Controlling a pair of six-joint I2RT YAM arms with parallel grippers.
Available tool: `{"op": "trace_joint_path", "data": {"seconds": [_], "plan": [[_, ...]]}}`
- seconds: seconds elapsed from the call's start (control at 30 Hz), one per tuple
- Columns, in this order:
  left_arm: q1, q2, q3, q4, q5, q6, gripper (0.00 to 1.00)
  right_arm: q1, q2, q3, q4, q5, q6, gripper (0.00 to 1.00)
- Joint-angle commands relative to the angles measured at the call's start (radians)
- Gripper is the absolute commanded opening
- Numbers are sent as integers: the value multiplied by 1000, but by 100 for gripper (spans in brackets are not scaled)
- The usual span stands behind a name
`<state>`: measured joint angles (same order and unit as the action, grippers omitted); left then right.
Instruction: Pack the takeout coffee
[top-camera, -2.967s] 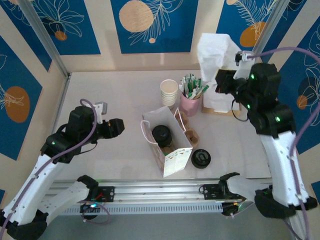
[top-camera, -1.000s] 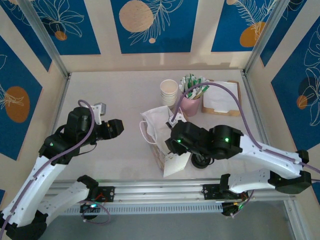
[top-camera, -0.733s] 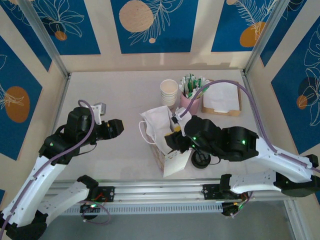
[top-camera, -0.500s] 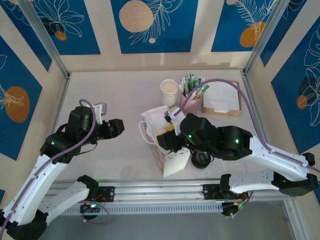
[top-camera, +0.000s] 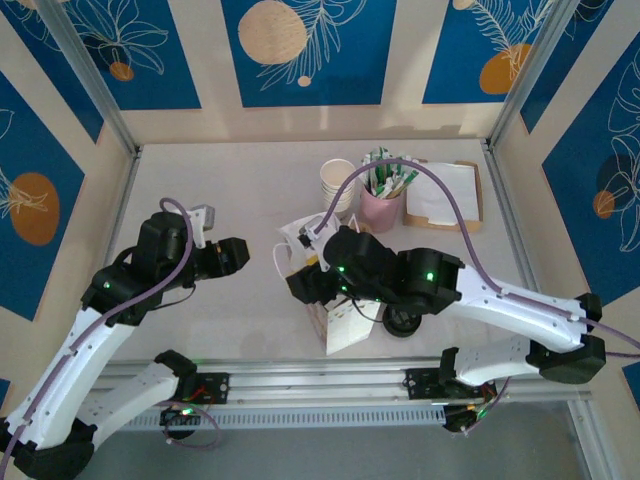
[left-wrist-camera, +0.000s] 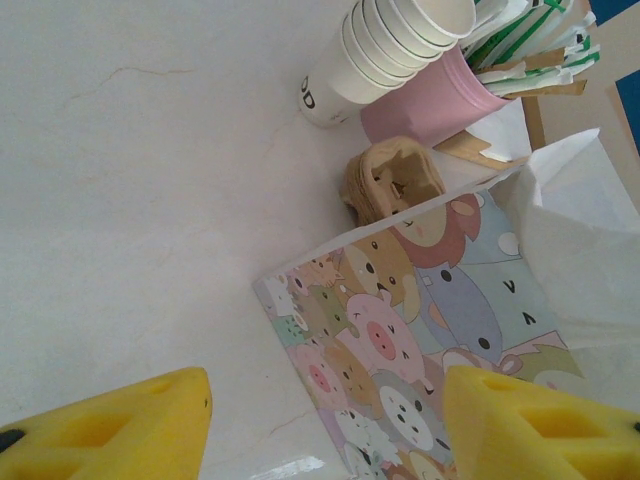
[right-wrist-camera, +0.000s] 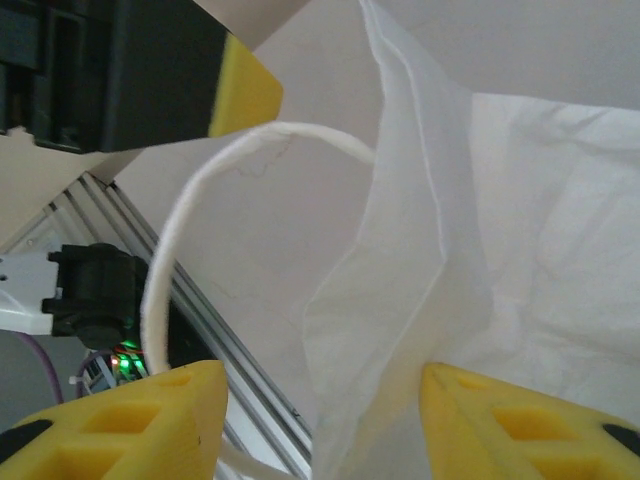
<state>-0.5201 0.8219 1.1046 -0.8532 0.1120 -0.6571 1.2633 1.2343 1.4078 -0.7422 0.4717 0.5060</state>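
Note:
The cartoon-animal paper bag (top-camera: 350, 325) stands at the table's front centre, its printed side facing the left wrist view (left-wrist-camera: 430, 300). A white napkin (top-camera: 298, 232) pokes out of its top. My right gripper (top-camera: 300, 285) hangs over the bag's left rim, open. A fold of the napkin (right-wrist-camera: 520, 220) hangs between its yellow fingertips (right-wrist-camera: 150, 420) and brushes the right one. The bag's white cord handle (right-wrist-camera: 170, 270) loops beside it. My left gripper (top-camera: 238, 256) is open and empty, left of the bag. The coffee is hidden under the napkin and the arm.
A stack of paper cups (top-camera: 338, 180) and a pink cup of sticks (top-camera: 380, 208) stand behind the bag. A cardboard cup carrier (left-wrist-camera: 395, 180) sits against it. A black lid (top-camera: 402, 322) lies to its right. A tray of napkins (top-camera: 445, 195) is at the back right.
My right arm brought a napkin from the tray to the bag, then slid left over the bag's rim with its jaws widening. The left arm has not moved.

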Motion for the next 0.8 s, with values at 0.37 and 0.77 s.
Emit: {"op": "trace_joint_path", "data": {"seconds": [0.37,0.77], "plan": [[-4,6,5,8,16,-16,63,-22,-9,45,-91,128,51,9],[-4,14,-8,19,18,-17,63,-61,-13,63,-364,179,115,4]]}}
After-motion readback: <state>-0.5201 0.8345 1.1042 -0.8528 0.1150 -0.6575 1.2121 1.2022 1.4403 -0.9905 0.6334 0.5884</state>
